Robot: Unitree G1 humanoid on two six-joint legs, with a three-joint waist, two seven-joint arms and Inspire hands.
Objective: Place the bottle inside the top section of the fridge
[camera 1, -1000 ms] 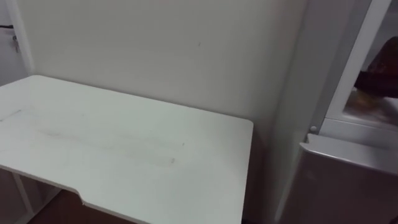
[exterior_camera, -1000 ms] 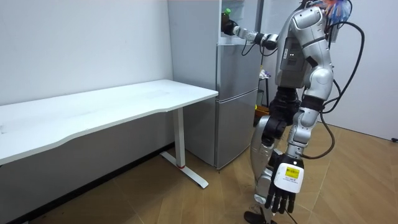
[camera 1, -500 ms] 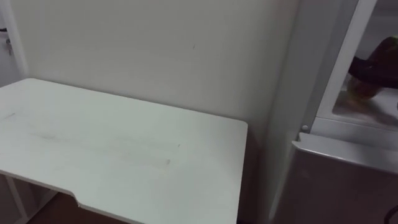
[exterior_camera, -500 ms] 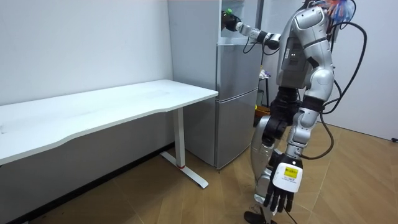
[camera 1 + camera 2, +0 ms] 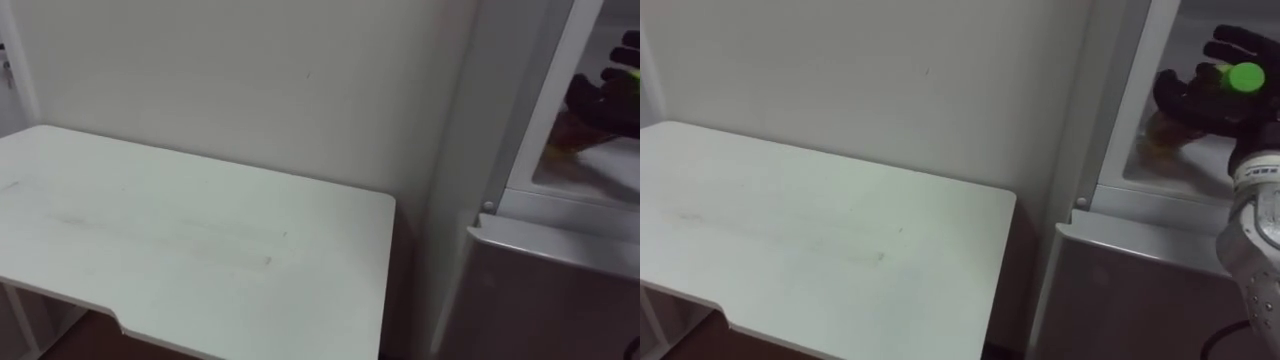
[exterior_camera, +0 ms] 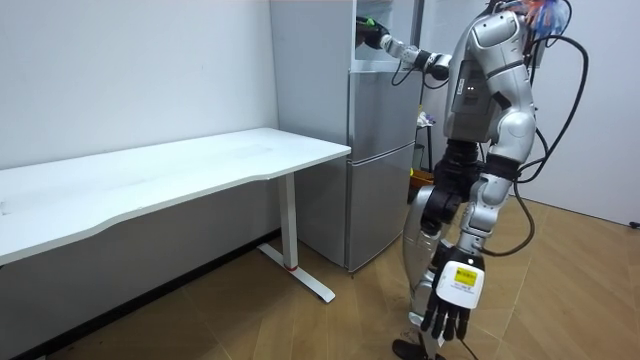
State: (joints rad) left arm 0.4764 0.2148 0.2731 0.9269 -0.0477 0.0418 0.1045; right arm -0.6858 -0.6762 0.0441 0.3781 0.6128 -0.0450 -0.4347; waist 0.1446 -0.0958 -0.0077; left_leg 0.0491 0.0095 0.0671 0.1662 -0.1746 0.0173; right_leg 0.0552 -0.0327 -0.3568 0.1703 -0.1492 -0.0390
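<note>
Pale wall (image 5: 890,70) behind; robot stands facing a tall grey two-door fridge (image 5: 1120,280), whose upper compartment (image 5: 1185,30) is open.

Green-capped bottle with amber contents (image 5: 1244,77): at 2 o'clock in the eye view, inside that compartment, tilted, above the white shelf (image 5: 1185,168). Contact with the shelf unclear.

Right hand (image 5: 1188,95), dark, is at the bottle, fingers mostly open.

Long white table (image 5: 820,230) stands at 9 o'clock of the fridge.

Left hand (image 6: 447,305) hangs by the leg, fingers loose.

Judgement: the carry looks done. Pulling the arm out is left.
</note>
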